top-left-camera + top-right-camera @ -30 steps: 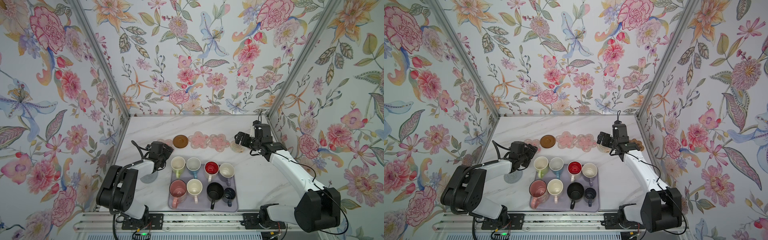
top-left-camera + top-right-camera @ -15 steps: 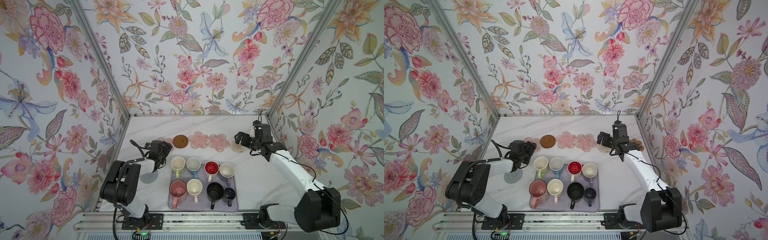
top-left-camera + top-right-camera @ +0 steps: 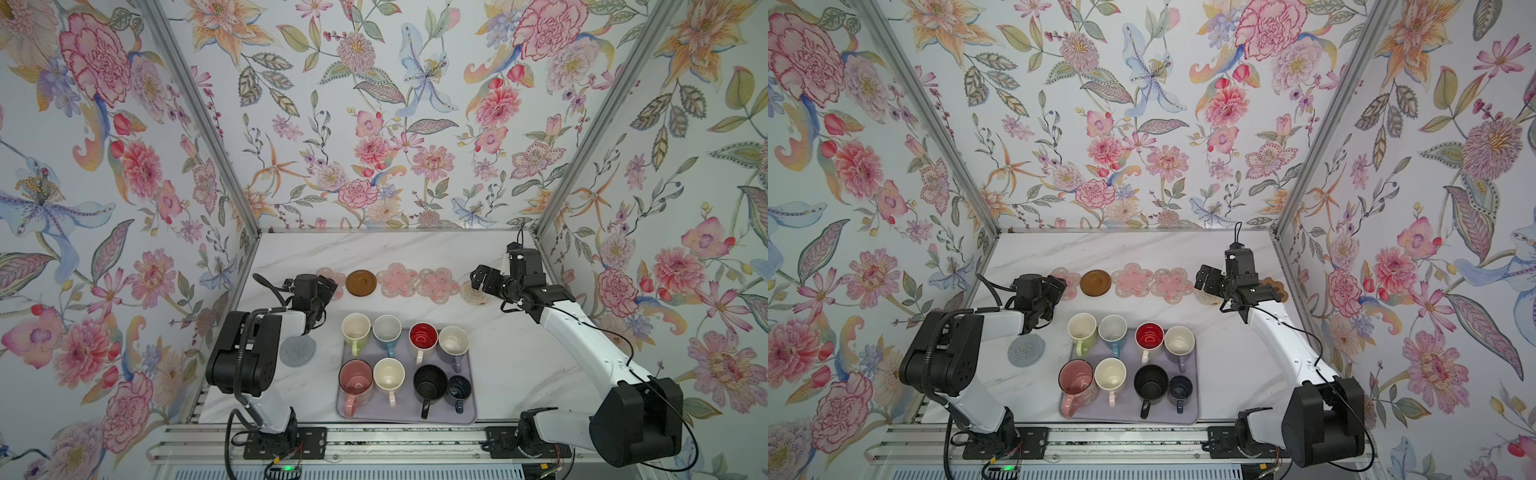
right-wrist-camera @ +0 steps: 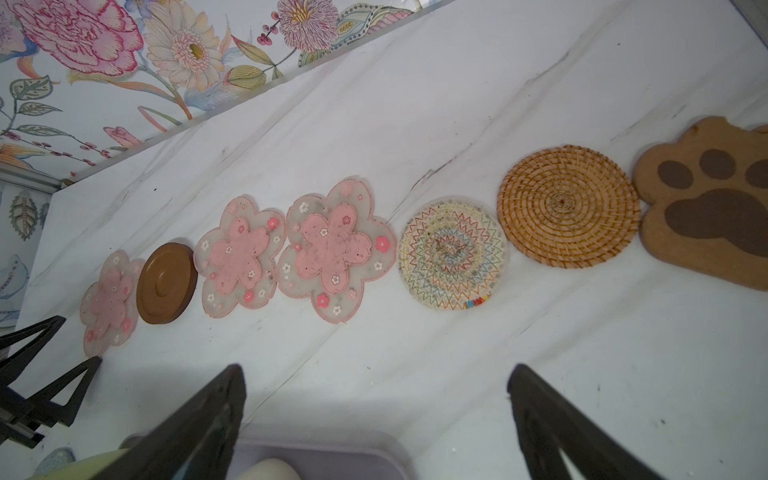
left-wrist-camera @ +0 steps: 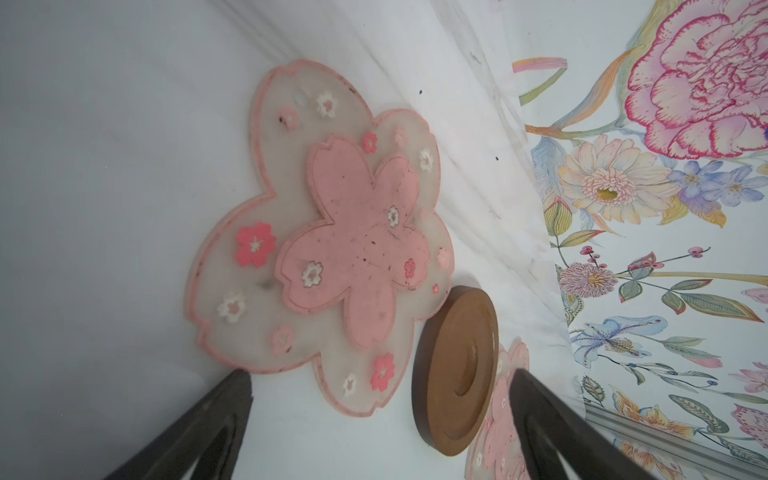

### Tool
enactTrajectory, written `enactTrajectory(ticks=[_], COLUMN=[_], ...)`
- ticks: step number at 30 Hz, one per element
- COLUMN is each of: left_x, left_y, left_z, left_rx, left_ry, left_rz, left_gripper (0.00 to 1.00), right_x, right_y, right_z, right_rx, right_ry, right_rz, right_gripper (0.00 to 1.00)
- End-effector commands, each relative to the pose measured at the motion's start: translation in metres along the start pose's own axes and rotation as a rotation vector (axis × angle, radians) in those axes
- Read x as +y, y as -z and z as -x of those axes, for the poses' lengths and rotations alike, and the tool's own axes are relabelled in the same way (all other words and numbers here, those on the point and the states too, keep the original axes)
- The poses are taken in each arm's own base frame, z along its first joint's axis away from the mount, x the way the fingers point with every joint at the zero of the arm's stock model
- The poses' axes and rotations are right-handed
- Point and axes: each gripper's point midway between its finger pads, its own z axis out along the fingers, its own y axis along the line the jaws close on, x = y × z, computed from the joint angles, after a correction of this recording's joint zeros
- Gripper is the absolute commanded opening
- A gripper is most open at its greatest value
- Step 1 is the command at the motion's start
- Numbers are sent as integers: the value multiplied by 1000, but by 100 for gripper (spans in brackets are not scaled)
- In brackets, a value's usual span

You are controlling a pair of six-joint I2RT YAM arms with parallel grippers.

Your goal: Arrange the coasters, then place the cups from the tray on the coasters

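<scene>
In a top view the left arm folds at lower left, the left end effector [image 3: 328, 287] spread wide, while the right arm stretches diagonally from lower right, the right end effector [image 3: 478, 281] equally agape.

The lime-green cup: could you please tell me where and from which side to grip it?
The lime-green cup stands upright, mouth open, handle toward the robot; probably pinch its rim wall from above, on the side away from the blue cup.

Seven coasters [image 3: 397, 279] lie in a row across the tabletop [image 3: 374, 249] behind the tray [image 3: 399, 415], which holds eight cups [image 3: 423, 336] in two rows of four, and one more coaster [image 3: 297, 350] lies alone left of the tray.
</scene>
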Motion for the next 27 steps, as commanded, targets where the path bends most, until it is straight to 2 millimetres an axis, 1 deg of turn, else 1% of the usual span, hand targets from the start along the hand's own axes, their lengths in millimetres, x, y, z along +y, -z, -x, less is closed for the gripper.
enactTrajectory(ticks=[1, 5, 8, 11, 14, 17, 18, 19, 21, 24, 27], left_x=[14, 12, 10, 5, -6, -19, -18, -27, -32, -22, -5], left_y=[-11, -15, -14, -7, 7, 30, 35, 51, 73, 107, 135], left_z=[-5, 1, 4, 8, 16, 29, 31, 39, 46, 52, 48], left_rx=[35, 36, 43, 42, 38, 0, -6, -33, -64, -97, -102], left_ry=[-21, -29, -43, -57, -87, -163, -185, -216, -269, -324, -360], left_rz=[37, 33, 26, 17, -6, 13, 35, 31, 55, 129, 186], left_gripper=[99, 99, 99, 99, 99, 99, 99, 99, 99, 99, 99], right_x=[9, 10, 11, 10, 11, 12, 13, 14, 16, 16, 17], right_y=[13, 13, 13, 12, 13, 14, 15, 16, 18, 21, 22], right_z=[13, 13, 13, 15, 19, 25, 26, 28, 31, 36, 39], right_rx=[-35, -35, -34, -36, -47, -57, -57, -57, -52, -62, -70], right_ry=[-3, -1, 1, 5, 17, 42, 52, 63, 89, 122, 137], right_rz=[7, 2, 0, -6, -7, -12, -12, -8, -8, -13, -16], right_gripper=[99, 99, 99, 99, 99, 99, 99, 99, 99, 99, 99])
